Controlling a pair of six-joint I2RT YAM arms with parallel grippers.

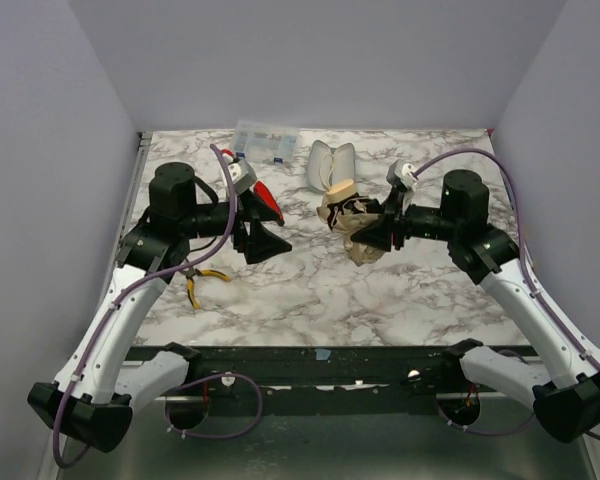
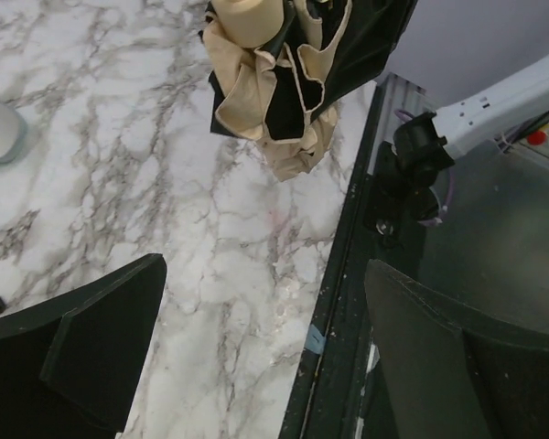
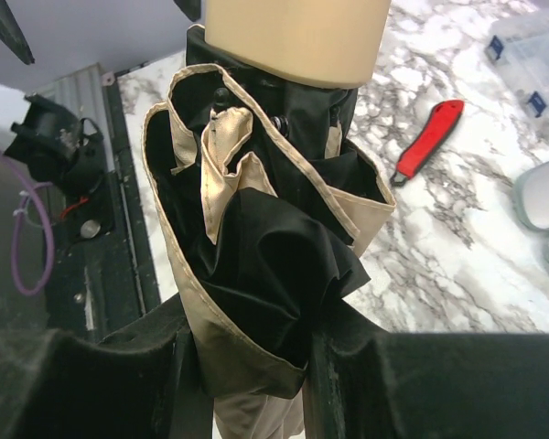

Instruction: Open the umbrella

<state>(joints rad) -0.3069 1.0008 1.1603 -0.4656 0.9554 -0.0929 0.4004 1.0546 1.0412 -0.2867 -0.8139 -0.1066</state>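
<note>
Marble table (image 1: 380, 300) carries utility knife, pliers (image 1: 192, 290), clear box (image 1: 266, 141), pale sleeve (image 1: 332, 165).

A marble table (image 1: 400, 300) holds a red-handled utility knife (image 1: 267, 203), yellow-handled pliers (image 1: 194, 288) (partly hidden) and a clear plastic box (image 1: 266, 141) at the back.

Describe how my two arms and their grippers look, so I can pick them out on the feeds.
Both arms match: the left arm and right arm have white links, black cylindrical joints and black bases. A thin purple cable runs along each, looping near the wrist. The left gripper and right gripper carry broad, matte black wedge-shaped fingers. No markings are readable.
</note>
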